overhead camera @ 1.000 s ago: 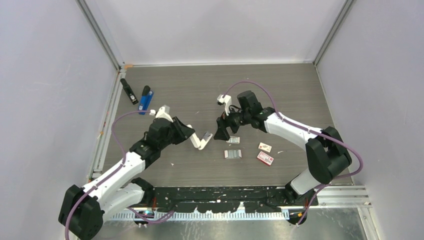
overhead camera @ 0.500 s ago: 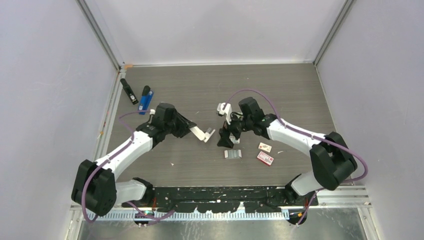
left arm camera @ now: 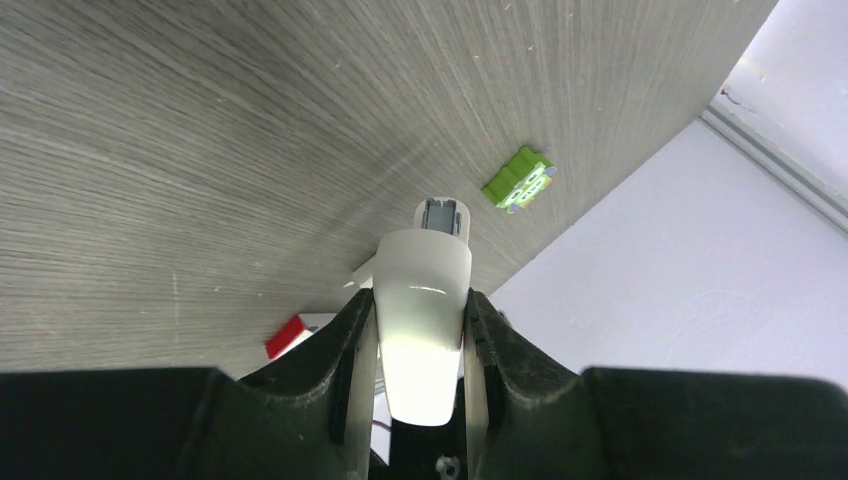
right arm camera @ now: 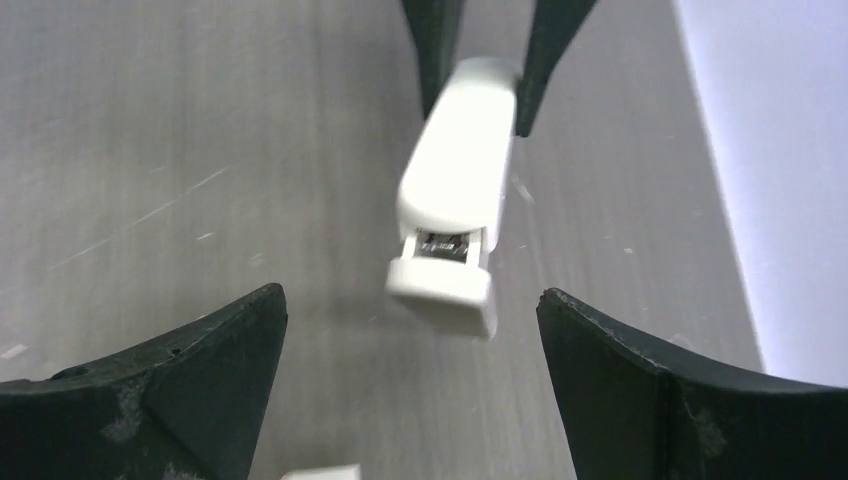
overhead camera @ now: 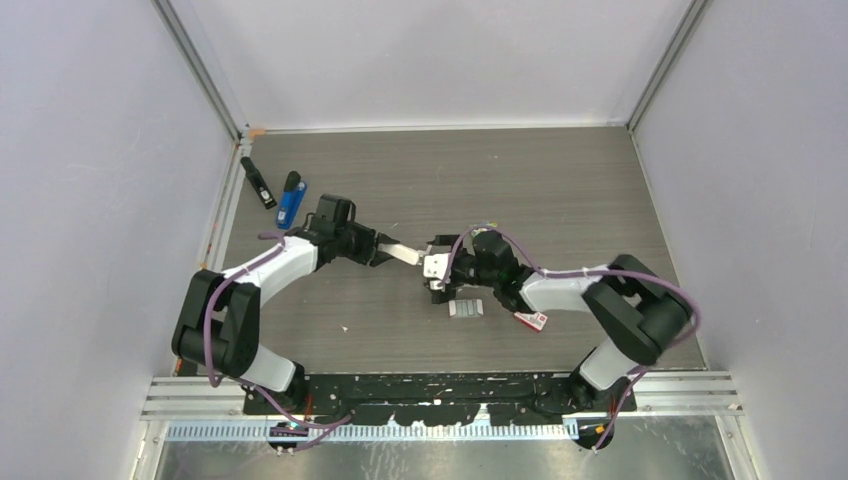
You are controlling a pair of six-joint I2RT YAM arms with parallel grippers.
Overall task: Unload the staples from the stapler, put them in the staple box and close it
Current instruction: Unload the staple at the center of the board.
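Grey table (overhead camera: 560, 180): left gripper (left arm camera: 418, 312) pinches white stapler (right arm camera: 458, 190), right gripper (right arm camera: 408, 305) gapes wide at its nose. Off-centre closing could twist stapler loose.

Seen from above, a grey wood-grain table (overhead camera: 560, 190) sat inside pale walls. The left arm stretched from the near left toward the centre. The left gripper (overhead camera: 383, 250) held a white stapler (overhead camera: 403, 254) by one end, with the free end pointing right. The right arm bent in low from the right, and the right gripper (overhead camera: 437, 275) sat just beside that free end; its jaws were wide open. Grey staples (overhead camera: 466, 308) lay on the table on the gripper's near side. A red-and-white box (overhead camera: 533, 320) lay beside the right forearm. A black stapler (overhead camera: 258, 183) and a blue stapler (overhead camera: 290, 199) lay near the far left edge.
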